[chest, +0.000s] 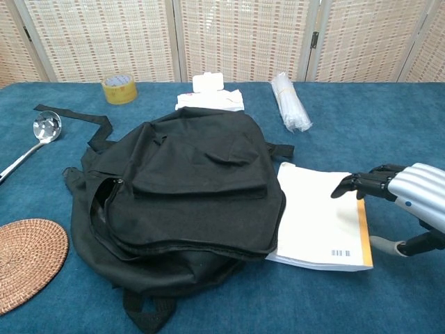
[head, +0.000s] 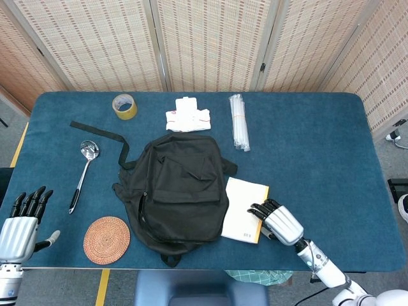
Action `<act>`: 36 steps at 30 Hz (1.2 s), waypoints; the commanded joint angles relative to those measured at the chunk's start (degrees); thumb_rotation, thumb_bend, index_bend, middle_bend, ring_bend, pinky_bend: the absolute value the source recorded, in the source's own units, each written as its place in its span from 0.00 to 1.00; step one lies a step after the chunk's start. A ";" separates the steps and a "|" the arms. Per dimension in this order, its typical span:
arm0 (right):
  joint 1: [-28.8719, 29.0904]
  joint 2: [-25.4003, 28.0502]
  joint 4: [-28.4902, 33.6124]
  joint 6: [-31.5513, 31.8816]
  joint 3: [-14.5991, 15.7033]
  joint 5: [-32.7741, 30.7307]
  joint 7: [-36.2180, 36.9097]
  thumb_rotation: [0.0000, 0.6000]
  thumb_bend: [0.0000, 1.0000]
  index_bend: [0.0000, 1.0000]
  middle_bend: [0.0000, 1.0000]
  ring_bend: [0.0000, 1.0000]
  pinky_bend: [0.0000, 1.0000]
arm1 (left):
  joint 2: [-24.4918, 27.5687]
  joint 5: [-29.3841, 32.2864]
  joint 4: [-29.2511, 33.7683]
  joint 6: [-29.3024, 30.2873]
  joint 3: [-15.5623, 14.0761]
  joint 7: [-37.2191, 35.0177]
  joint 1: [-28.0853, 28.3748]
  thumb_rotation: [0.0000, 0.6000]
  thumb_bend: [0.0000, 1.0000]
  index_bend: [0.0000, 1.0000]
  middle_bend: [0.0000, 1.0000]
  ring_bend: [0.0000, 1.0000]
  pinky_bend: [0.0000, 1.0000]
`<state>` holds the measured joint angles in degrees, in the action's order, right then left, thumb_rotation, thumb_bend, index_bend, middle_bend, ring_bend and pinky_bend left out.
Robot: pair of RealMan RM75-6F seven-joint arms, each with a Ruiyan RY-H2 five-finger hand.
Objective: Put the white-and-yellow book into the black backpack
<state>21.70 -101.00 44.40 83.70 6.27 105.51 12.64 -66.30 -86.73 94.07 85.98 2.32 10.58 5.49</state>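
Pressing right hand (chest: 407, 198), fingers flat on book (chest: 316, 223), at backpack (chest: 188, 198) edge; needs light pressure, opening lifted first. Left hand (head: 20, 224) spread, grasping nothing.

Both hands, left (head: 18, 231) and right (head: 278, 221), have ribbed silver backs and black fingers (thumbs pale grey).

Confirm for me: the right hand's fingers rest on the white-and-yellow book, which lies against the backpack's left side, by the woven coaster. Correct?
Not quite. The right hand does have its fingers on the white-and-yellow book, but the book lies against the black backpack on its right side. The woven coaster sits on the opposite side, away from the book. The head view shows this.
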 commanded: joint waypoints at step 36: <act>9.08 -3.91 3.93 -5.90 -2.21 -1.31 -11.09 1.00 0.40 0.52 0.31 0.33 0.29 | 0.05 0.18 0.13 -0.07 0.07 -0.78 0.17 1.00 0.24 0.15 0.07 0.11 0.04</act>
<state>30.94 -104.42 48.88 77.31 4.30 104.37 1.07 -66.25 -86.56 94.20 85.93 2.38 9.78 5.66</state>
